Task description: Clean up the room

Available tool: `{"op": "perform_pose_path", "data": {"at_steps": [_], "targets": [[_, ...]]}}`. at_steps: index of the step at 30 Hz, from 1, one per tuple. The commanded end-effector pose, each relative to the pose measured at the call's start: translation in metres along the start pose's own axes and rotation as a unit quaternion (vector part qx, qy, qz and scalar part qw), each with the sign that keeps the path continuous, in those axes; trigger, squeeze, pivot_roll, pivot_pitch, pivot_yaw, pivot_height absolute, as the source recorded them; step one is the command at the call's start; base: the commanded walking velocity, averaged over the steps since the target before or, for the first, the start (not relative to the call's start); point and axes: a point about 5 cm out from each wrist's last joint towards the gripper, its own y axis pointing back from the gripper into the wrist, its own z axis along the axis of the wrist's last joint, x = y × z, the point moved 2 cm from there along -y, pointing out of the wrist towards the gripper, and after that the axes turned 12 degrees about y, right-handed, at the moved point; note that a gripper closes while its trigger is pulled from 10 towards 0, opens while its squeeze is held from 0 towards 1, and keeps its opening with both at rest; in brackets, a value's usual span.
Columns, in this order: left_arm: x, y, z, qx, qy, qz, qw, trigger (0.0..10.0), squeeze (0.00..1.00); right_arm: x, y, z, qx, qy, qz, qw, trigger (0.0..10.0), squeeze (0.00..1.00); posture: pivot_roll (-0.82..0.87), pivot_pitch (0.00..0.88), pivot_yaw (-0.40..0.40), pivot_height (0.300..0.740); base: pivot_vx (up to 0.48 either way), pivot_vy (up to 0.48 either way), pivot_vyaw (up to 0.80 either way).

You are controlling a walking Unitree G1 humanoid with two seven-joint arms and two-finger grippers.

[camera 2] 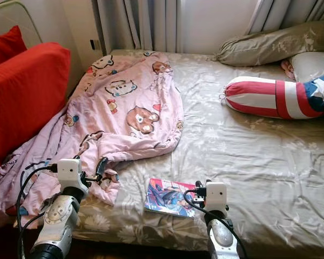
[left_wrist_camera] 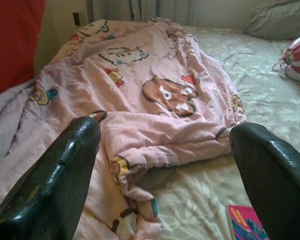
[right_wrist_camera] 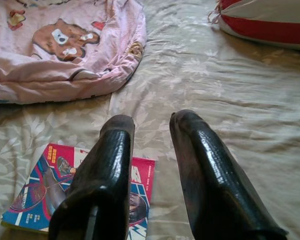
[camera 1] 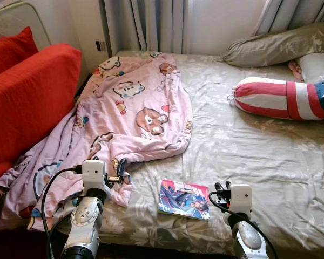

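Grey curtains [camera 1: 151, 24] hang along the far wall, with a pale strip of wall between them. A big red cushion [camera 1: 27, 102] leans at the left, a second red cushion [camera 1: 8, 48] just behind it. On the wall near the far left corner sits a small dark socket [camera 1: 98, 46].

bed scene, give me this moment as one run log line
left gripper: open, over pink blanket edge | right gripper: open, empty, beside comic book | book flat on bed sheet
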Motion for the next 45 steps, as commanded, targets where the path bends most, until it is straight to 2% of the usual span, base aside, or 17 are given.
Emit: {"op": "perform_pose_path", "data": {"at_steps": [1, 28, 30, 36, 38, 40, 45], "targets": [[0.0019, 0.0035, -0.0061, 0.015, 0.000, 0.001, 1.000, 10.0, 0.00, -0.0010, 0.0023, -0.0017, -0.001, -0.004, -0.002, 1.000, 10.0, 0.00, -0.02, 0.049, -0.043, 0.670, 0.000, 0.000, 0.00], [0.0019, 0.0035, -0.0061, 0.015, 0.000, 0.001, 1.000, 10.0, 0.00, -0.0010, 0.0023, -0.0017, -0.001, -0.004, -0.002, 1.000, 10.0, 0.00, -0.02, 0.049, -0.043, 0.670, 0.000, 0.000, 0.00], [0.0030, 0.0045, -0.0110, 0.029, 0.001, -0.003, 1.000, 10.0, 0.00, -0.0004, 0.0019, -0.0032, 0.005, -0.011, 0.002, 1.000, 10.0, 0.00, -0.01, 0.075, -0.041, 0.670, 0.000, 0.000, 0.00], [0.0031, 0.0046, -0.0126, 0.034, 0.001, -0.005, 0.999, 10.0, 0.00, 0.0001, 0.0014, -0.0033, 0.007, -0.014, 0.004, 1.000, 10.0, 0.00, -0.01, 0.077, -0.041, 0.670, 0.000, 0.000, 0.00], [0.0032, 0.0046, -0.0128, 0.034, 0.001, -0.005, 0.999, 10.0, 0.00, 0.0018, 0.0008, -0.0062, 0.021, -0.012, 0.007, 1.000, 10.0, 0.00, -0.01, 0.079, -0.042, 0.670, 0.000, 0.000, 0.00], [0.0033, 0.0048, -0.0136, 0.036, 0.001, -0.005, 0.999, 10.0, 0.00, 0.0037, 0.0010, -0.0081, 0.028, -0.009, 0.012, 0.999, 10.0, 0.00, -0.01, 0.083, -0.041, 0.655, 0.000, 0.000, 0.00], [0.0034, 0.0049, -0.0141, 0.038, 0.001, -0.007, 0.999, 10.0, 0.00, 0.0035, 0.0023, -0.0065, 0.017, -0.015, 0.010, 1.000, 10.0, 0.00, -0.01, 0.088, -0.042, 0.650, 0.000, 0.000, 0.00]]}}
